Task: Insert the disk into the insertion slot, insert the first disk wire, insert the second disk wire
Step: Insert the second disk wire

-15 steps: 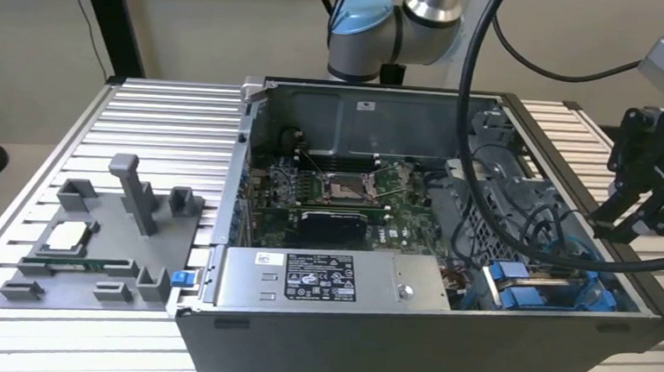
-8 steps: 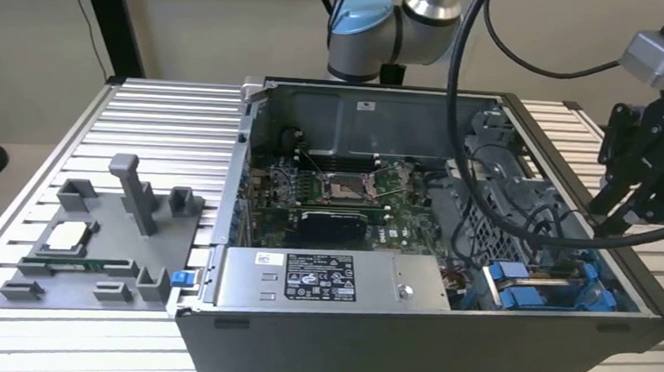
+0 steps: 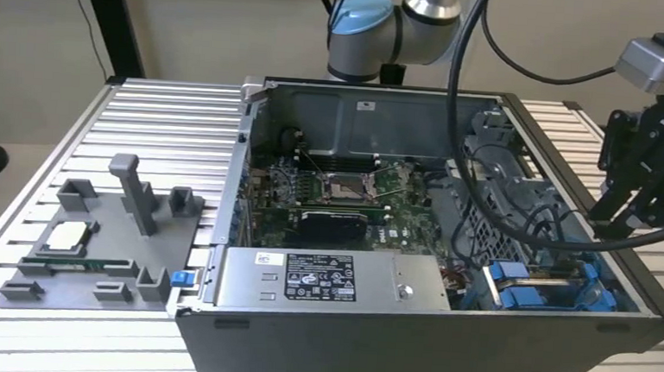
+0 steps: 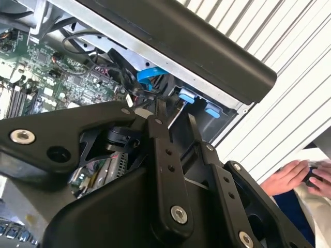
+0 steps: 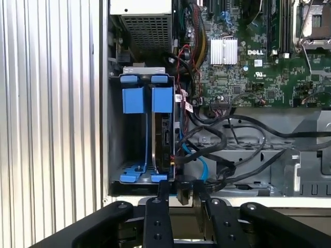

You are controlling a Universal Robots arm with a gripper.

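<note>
The gripper hovers just beside the insertion slot — fingers spread open and empty — the disk seated inside that slot.

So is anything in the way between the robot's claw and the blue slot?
Nothing covers the insertion slot itself. A bundle of black cables and a blue cable crowd right beside it, near the gripper, in the first wrist view.
</note>
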